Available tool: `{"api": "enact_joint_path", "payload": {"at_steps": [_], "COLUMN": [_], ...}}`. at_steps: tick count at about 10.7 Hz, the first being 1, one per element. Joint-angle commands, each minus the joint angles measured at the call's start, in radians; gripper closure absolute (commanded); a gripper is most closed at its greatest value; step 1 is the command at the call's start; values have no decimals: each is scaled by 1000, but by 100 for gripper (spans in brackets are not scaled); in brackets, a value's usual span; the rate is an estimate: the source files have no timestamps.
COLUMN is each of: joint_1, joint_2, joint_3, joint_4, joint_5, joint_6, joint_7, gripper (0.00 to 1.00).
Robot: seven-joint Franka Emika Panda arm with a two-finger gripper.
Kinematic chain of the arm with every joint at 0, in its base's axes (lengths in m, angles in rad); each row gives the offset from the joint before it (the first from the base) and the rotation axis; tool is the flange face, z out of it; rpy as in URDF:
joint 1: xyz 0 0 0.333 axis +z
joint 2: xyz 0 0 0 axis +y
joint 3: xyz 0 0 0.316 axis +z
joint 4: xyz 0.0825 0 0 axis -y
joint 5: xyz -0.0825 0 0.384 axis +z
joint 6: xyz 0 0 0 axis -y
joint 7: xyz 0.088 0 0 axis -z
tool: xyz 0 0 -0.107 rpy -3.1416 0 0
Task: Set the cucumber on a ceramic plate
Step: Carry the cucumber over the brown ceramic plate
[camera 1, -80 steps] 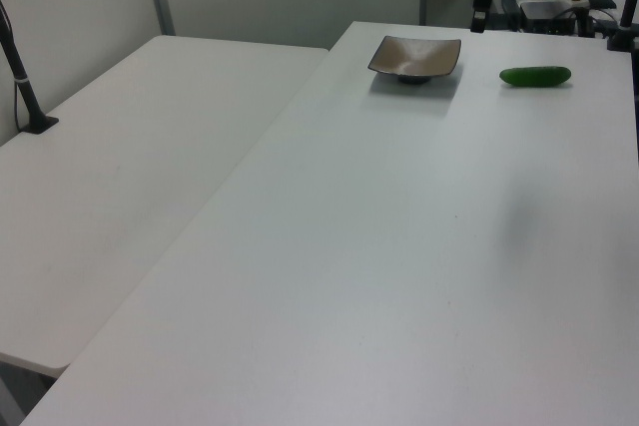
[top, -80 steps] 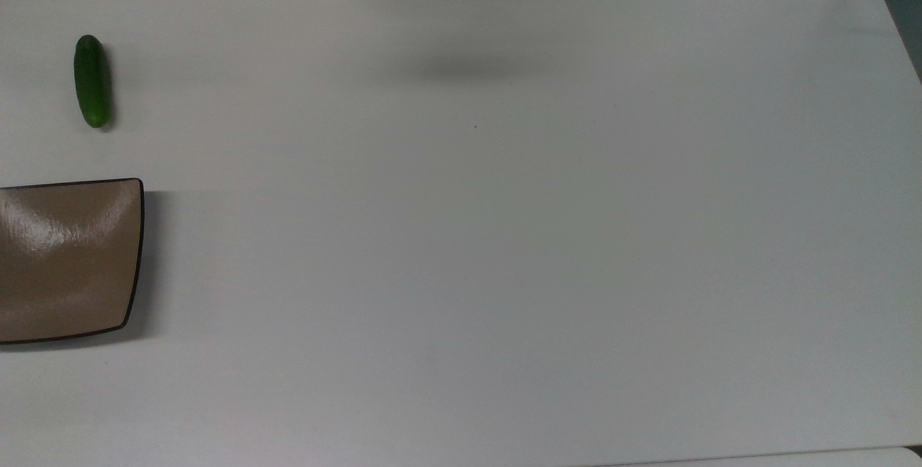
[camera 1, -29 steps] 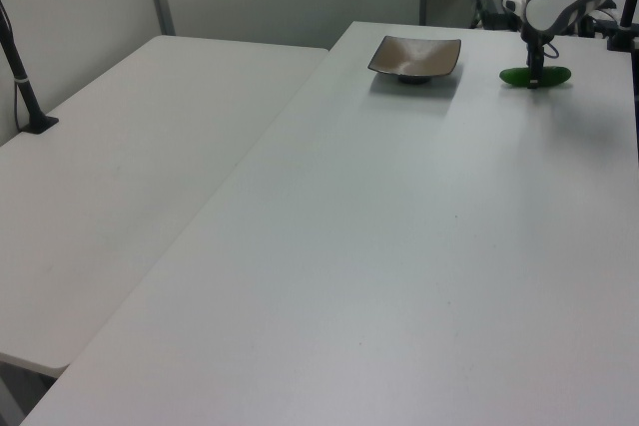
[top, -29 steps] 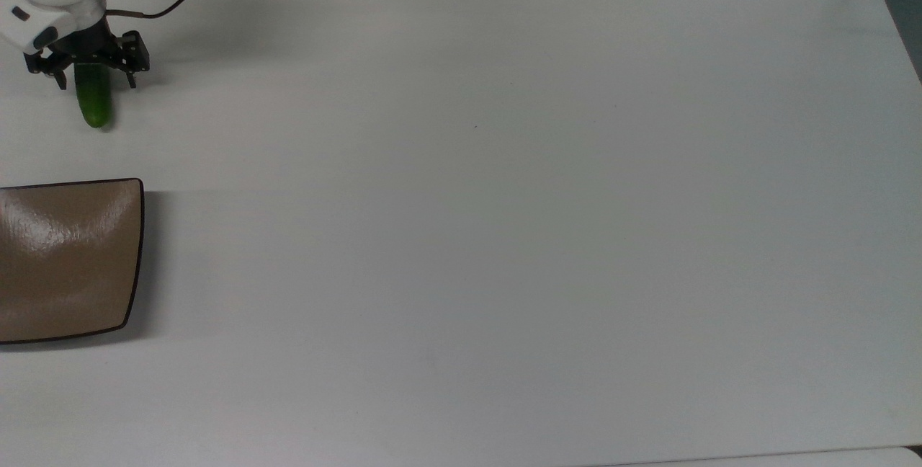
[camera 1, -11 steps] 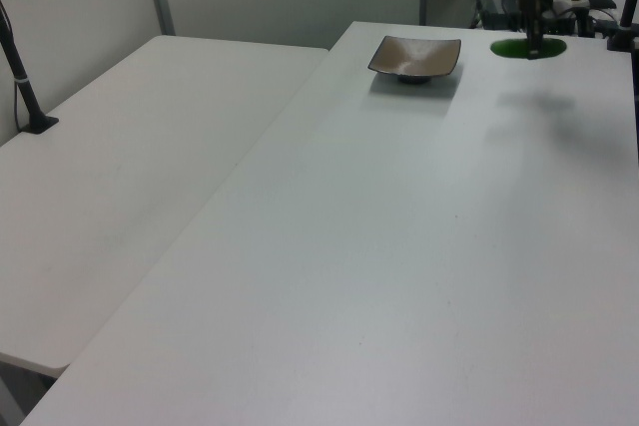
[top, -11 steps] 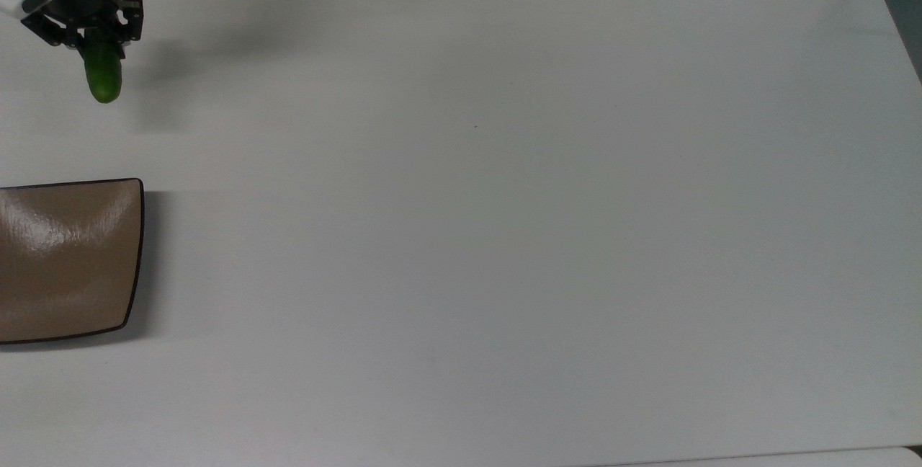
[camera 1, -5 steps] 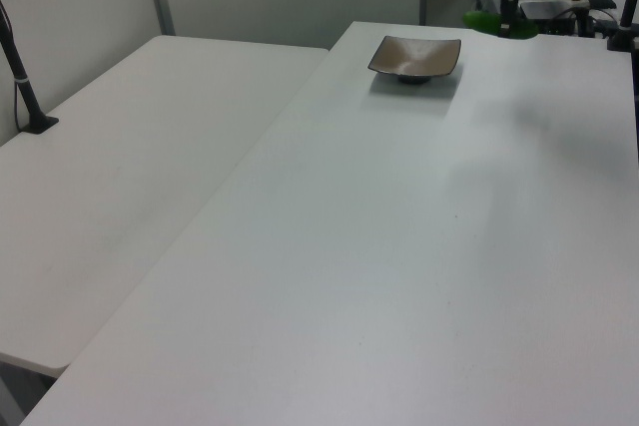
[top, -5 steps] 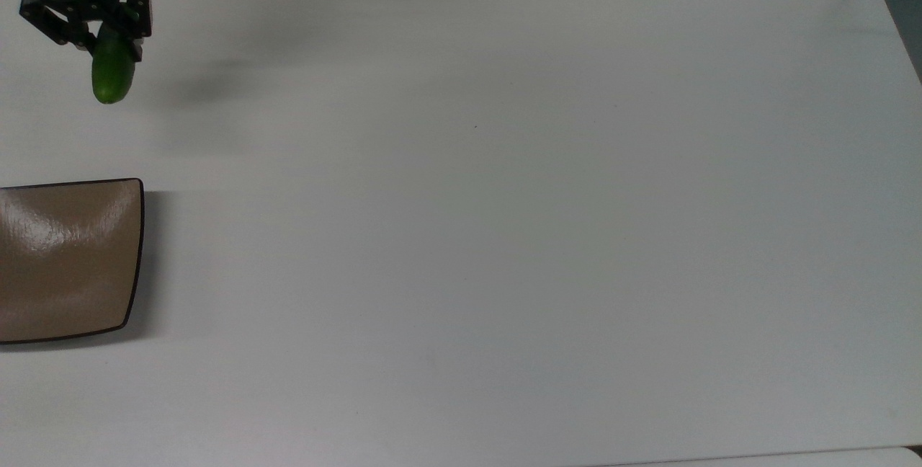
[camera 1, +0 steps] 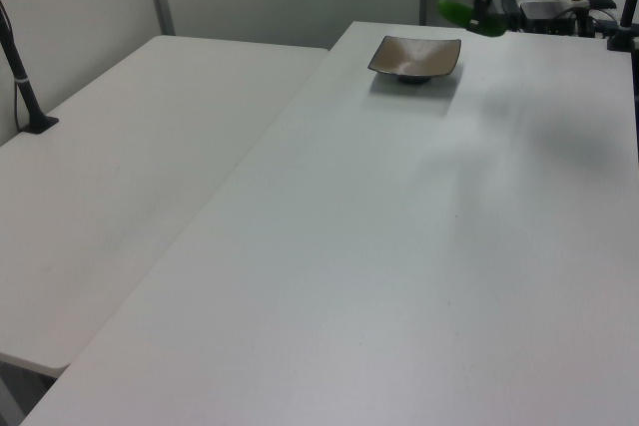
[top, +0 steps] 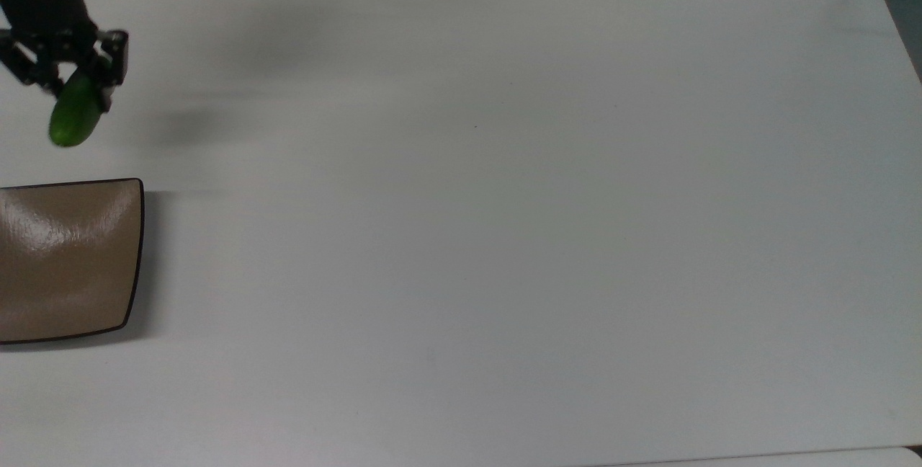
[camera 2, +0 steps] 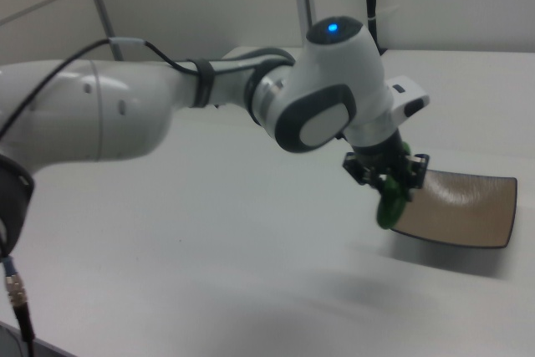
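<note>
1. While the white worktop (top: 504,200) bears it, the ceramic plate (top: 65,258) sits at 9 o'clock in the top view.
2. Robot's end effector (top: 68,74) pinches the middle of the cucumber (top: 72,117), airborne at 10 o'clock.
3. Such an off-centre hold could let it swing or slip short of the plate.

The small dark green cucumber (top: 70,117) has a smooth, faintly shiny skin, and the square tan-brown ceramic plate (top: 68,261) is glazed to a high gloss, with pale reflections on its surface and a thin dark rim. The broad white table (top: 504,200) looks smooth and matt, while the robot arm (camera 2: 209,106) wears smooth, glossy white shells that look like plastic with grey joint caps, ending in a matt black gripper (camera 2: 389,175)
</note>
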Motion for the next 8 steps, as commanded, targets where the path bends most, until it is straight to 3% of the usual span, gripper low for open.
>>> {"api": "enact_joint_path", "payload": {"at_steps": [1, 5, 8], "joint_1": [-10, -7, -4], "joint_2": [136, 323, 423], "joint_3": [9, 23, 23], "joint_4": [101, 213, 264], "joint_5": [61, 97, 94], "joint_6": [187, 443, 525], "joint_7": [5, 12, 12], "gripper": [98, 98, 97]}}
